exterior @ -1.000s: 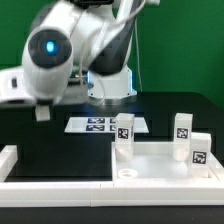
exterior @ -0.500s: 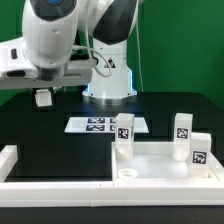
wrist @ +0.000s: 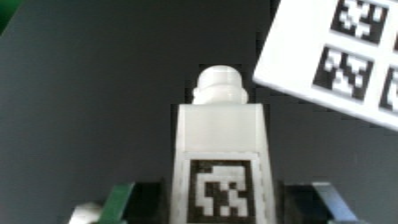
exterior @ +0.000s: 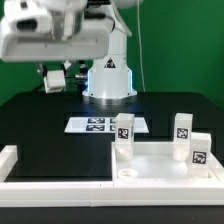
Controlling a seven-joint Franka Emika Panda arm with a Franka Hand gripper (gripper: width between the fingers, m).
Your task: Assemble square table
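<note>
- Green backdrop stood behind a black worktop (exterior: 50, 125).
- Raised high at the exterior view's left, the gripper (exterior: 55, 78) was closed on a white tagged leg (wrist: 221, 135), its rounded peg end pointing away from the wrist camera.
- On the worktop, the square table top (exterior: 160, 165) lay at the exterior view's right with three legs standing upright on it.
- Beyond it lay the marker board (exterior: 100, 124), flat.
</note>
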